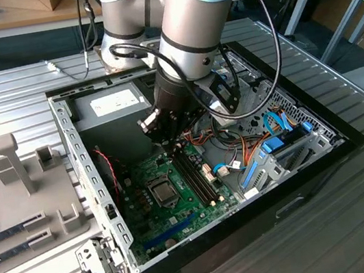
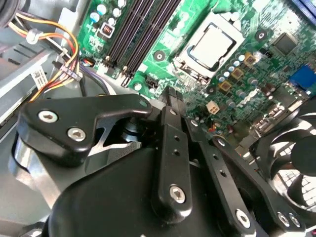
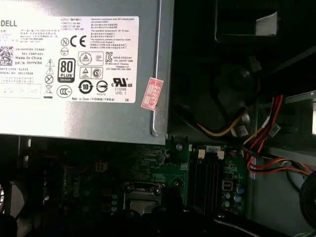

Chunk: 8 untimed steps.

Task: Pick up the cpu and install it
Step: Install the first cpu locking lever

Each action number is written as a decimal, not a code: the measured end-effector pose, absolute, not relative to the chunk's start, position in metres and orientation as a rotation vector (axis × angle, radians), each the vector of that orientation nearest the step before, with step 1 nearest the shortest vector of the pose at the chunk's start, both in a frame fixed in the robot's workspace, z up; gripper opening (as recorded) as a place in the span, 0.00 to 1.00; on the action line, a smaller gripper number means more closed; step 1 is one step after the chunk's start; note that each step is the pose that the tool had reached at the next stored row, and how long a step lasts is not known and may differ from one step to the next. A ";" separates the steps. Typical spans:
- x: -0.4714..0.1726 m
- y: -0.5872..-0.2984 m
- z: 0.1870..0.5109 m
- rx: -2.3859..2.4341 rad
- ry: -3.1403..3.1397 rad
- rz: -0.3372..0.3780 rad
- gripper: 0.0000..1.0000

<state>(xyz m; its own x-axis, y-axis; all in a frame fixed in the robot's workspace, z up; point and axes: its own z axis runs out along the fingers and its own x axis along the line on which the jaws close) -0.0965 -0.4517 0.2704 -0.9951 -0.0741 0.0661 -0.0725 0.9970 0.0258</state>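
Note:
The cpu is a small square chip with a dull silver top. It lies flat in the metal-framed socket on the green motherboard. The exterior view shows the cpu near the middle of the board inside the open computer case. My gripper hangs above the board, up and towards the exterior view's right from the socket, close to the dark memory slots. In the second wrist view my gripper has its black fingers drawn together with nothing between them, a short way off the cpu.
The grey power-supply box fills the case's back corner, and its labelled side shows in the first wrist view. Coloured cables and blue drive brackets crowd the exterior view's right. A black fan sits beside the board. A grey fixture tray lies left.

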 end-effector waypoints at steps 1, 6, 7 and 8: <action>-0.096 -0.455 0.270 0.113 -3.072 -0.036 0.10; -0.096 -0.465 0.270 0.113 -3.072 -0.037 0.10; -0.096 -0.468 0.270 0.113 -3.072 -0.038 0.10; -0.096 -0.470 0.270 0.113 -3.072 -0.039 0.10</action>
<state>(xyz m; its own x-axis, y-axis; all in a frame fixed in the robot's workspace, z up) -0.0965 -0.4703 0.2705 -0.9951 -0.0742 0.0659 -0.0726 0.9970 0.0275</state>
